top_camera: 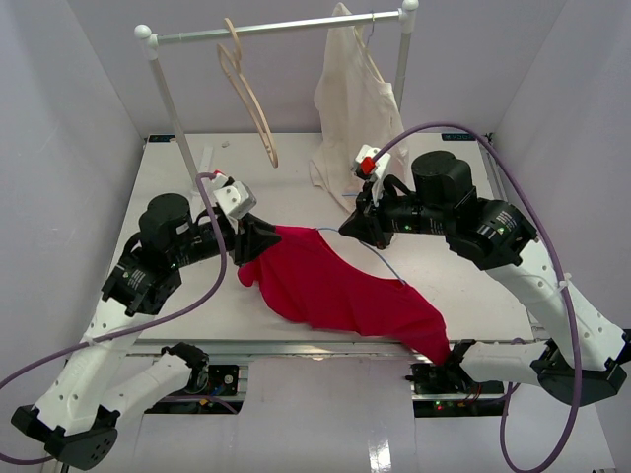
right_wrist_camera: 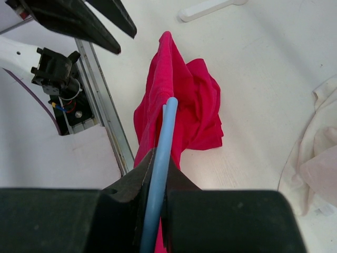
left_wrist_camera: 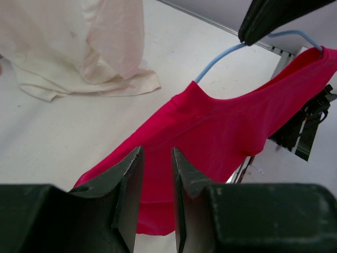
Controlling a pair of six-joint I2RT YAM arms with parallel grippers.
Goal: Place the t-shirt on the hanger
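Note:
The crimson t-shirt [top_camera: 335, 286] hangs in the air over the table's front middle, its right end drooping over the front edge. The light-blue wire hanger [top_camera: 383, 261] runs into the shirt. My right gripper [top_camera: 347, 227] is shut on the hanger wire [right_wrist_camera: 164, 142], and the wire holds up a ridge of the shirt [right_wrist_camera: 195, 105]. My left gripper [top_camera: 254, 244] is at the shirt's left end. In the left wrist view its jaws [left_wrist_camera: 157, 153] stand apart and empty, with the shirt [left_wrist_camera: 221, 132] beyond them and the hanger [left_wrist_camera: 221, 58] rising to the right gripper [left_wrist_camera: 274, 16].
A clothes rack [top_camera: 276, 28] stands at the back with a pale wooden hanger [top_camera: 251, 99] and a cream-white garment [top_camera: 355, 108] whose hem lies on the table [left_wrist_camera: 79, 47]. The table's front rail [right_wrist_camera: 102, 105] runs below the shirt.

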